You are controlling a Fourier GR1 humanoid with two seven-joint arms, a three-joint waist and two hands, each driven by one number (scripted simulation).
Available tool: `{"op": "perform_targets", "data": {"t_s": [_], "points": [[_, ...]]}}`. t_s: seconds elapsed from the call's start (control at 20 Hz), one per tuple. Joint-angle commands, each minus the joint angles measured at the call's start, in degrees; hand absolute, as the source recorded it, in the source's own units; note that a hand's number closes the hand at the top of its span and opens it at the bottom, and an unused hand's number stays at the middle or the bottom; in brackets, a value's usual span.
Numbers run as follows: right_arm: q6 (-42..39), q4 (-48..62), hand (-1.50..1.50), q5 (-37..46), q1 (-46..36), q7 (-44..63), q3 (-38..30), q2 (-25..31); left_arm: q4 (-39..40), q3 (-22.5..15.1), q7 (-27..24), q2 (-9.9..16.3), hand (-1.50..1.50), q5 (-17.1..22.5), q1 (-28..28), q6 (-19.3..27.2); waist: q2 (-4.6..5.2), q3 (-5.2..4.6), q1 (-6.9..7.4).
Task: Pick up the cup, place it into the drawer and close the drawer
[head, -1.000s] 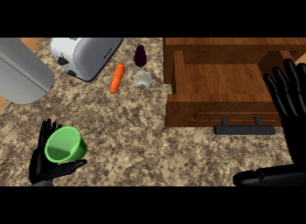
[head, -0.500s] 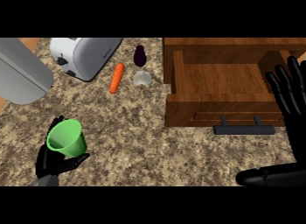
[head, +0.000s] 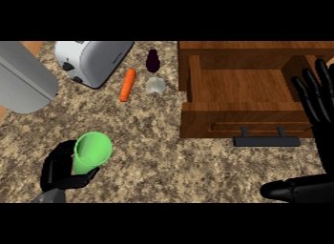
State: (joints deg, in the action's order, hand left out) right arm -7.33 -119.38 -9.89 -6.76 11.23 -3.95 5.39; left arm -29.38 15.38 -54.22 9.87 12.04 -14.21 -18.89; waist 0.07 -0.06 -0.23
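At the far left we note a large grey rounded appliance [head: 15,78]. Low on the granite counter [head: 170,157], the left hand [head: 60,169] has its fingers curled round the green cup [head: 92,151], tilted with its mouth facing up. Further along we record a toaster [head: 92,59], a carrot [head: 128,85] and an aubergine [head: 153,60]. The wooden drawer [head: 247,95] stands open, handle [head: 266,141] forward. At right, the right hand [head: 328,119] rests open, fingers straight.

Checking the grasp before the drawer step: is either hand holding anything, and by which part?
The left hand holds the green cup, fingers curled round its lower side wall. The right hand is open, holding nothing.
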Motion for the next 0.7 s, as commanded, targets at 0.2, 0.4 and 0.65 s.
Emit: {"op": "perform_targets", "data": {"t_s": [0.2,0.4,0.65], "points": [[-1.12,0.22,-1.5,-1.18,0.61,-1.14,-1.48,0.77,1.93,0.97,-5.06,0.49,1.5,0.57,-5.53,-0.55,0.04,0.01,-0.21],[0.59,-2.3,-1.5,0.82,-0.07,1.85,1.29,-0.17,1.28,0.49,-8.23,-0.58,1.5,-0.65,-5.57,3.26,0.02,0.01,-0.16],[1.38,-0.31,-1.5,3.47,0.97,-0.86,2.57,-1.74,-10.13,-1.78,-3.41,-2.53,1.5,1.75,-3.18,-0.88,-0.2,0.08,0.65]]}}
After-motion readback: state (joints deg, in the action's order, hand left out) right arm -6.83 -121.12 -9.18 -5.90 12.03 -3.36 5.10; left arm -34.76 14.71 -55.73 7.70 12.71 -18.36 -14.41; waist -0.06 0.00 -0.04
